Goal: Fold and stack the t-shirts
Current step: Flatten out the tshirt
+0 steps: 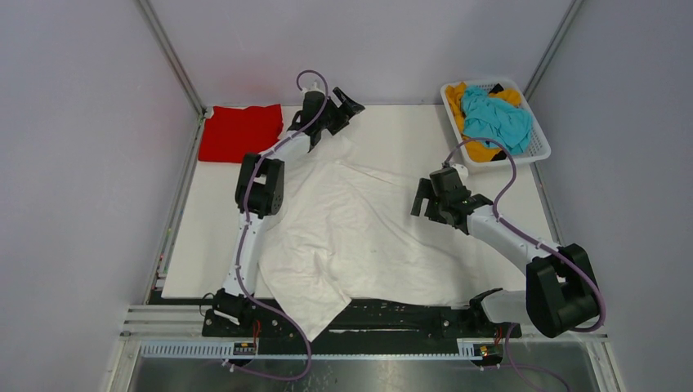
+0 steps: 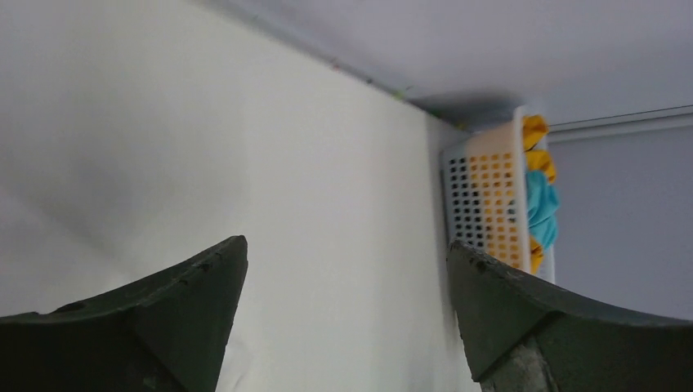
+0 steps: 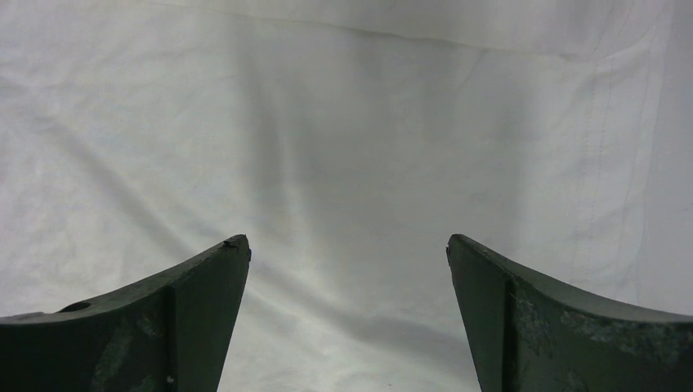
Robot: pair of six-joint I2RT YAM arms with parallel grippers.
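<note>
The white slotted basket (image 1: 543, 147) at the far right holds the teal shirt (image 1: 494, 118) heaped on the orange-yellow shirt (image 1: 482, 152). The red shirt (image 1: 239, 132) lies folded at the far left. The white shirt (image 1: 351, 237) sprawls rumpled mid-table. The left gripper (image 1: 350, 102) reaches past its far edge and the right gripper (image 1: 424, 208) hovers over its right side, each with jaws spread and empty.

White slotted basket (image 1: 537, 147) sits at two o'clock, skewed at the far right corner of the white table (image 1: 392, 135); grey walls (image 1: 82, 163) all round.
</note>
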